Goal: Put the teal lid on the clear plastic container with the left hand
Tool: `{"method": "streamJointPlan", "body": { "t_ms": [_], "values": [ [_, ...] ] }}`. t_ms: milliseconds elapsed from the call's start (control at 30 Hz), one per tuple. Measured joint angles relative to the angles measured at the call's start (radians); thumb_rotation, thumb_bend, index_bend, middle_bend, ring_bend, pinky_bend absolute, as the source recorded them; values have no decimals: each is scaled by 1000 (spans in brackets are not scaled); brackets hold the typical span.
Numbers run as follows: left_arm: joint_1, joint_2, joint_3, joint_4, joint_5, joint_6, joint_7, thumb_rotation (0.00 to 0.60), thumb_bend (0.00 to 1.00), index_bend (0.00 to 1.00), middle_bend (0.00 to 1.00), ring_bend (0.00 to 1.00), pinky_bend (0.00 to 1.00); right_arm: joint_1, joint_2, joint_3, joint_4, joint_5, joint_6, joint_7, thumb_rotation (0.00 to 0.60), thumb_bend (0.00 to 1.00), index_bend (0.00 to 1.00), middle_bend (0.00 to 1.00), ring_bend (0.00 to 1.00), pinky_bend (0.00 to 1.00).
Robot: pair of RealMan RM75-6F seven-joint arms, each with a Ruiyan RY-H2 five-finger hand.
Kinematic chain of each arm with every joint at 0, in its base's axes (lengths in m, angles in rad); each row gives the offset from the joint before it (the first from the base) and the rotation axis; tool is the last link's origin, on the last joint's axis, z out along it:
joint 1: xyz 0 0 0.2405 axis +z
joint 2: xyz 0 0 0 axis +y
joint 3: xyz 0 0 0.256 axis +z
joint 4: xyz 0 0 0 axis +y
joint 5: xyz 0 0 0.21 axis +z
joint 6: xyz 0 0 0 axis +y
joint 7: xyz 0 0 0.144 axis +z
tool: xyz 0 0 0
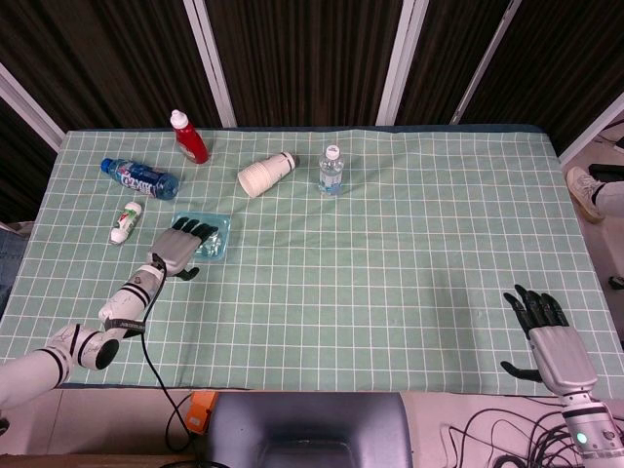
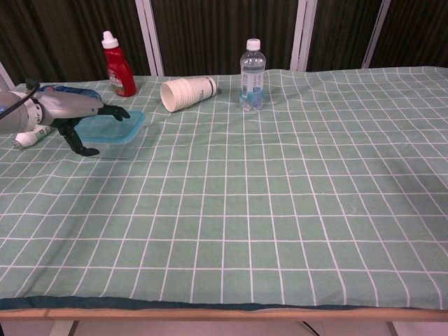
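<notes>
The teal lid [image 1: 211,235] [image 2: 115,128] lies flat on top of the clear plastic container [image 2: 117,146] at the left of the table. My left hand [image 1: 177,250] [image 2: 70,115] hovers at the container's near-left side, fingers spread, their tips over the lid's edge, holding nothing. My right hand [image 1: 551,338] rests open at the near right corner of the table, far from the container, and shows only in the head view.
Behind the container stand a red sauce bottle [image 1: 188,137] and a blue bottle lying down [image 1: 139,178], and to the container's left lies a small white tube [image 1: 125,221]. A stack of paper cups [image 1: 266,174] lies on its side beside an upright water bottle [image 1: 331,169].
</notes>
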Motion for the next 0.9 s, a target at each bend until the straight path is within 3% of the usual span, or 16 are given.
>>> {"method": "streamJointPlan", "body": {
  "t_ms": [767,900],
  "values": [
    [19,-27,-18,43,20,-48,4,600,343,0,75,0,0,2,-1,-1,0,2,-4,-4,600,63,0,0,0,0],
    [26,-22,-14,34,20,-55,10,600,344,0,87,38,0,3,-3,-1,0,2,-5,-8,600,63,0,0,0,0]
  ]
}}
